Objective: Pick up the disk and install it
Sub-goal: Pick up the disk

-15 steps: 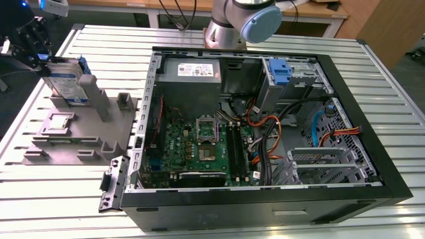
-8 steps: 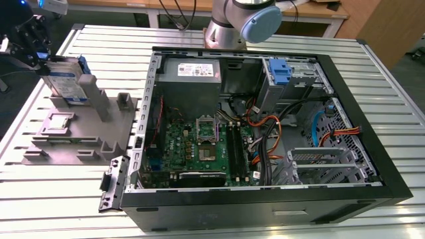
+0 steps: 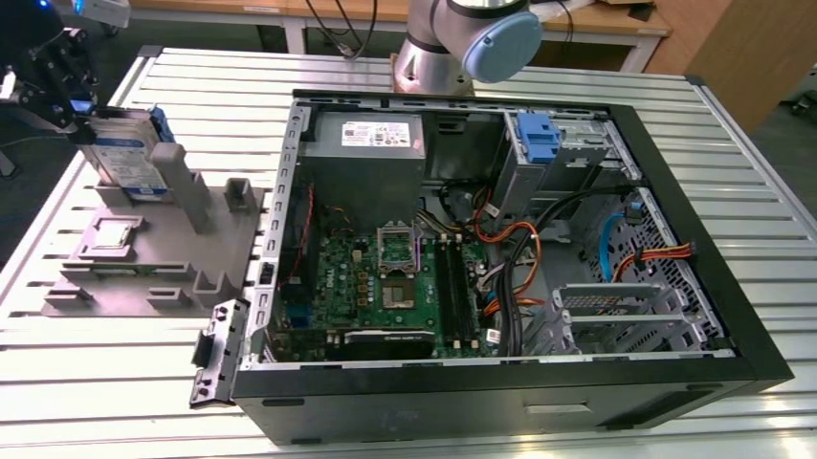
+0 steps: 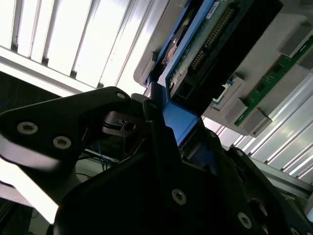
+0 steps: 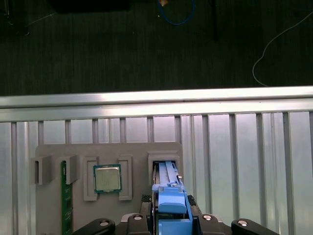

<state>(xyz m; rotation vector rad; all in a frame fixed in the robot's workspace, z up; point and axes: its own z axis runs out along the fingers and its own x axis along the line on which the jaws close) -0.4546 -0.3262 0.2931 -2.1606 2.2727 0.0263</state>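
Release seems near: the black claw [image 3: 75,113] grips the blue-railed silver-grey disk [image 3: 128,153], upright in a slot of the grey plastic holder [image 3: 141,258] on the slatted metal table [image 3: 715,124], and lifting it out later would likely need a straight pull.

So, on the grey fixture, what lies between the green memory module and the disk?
A processor chip, in its own pocket, lies between the memory module and the disk, as the first wrist view shows.
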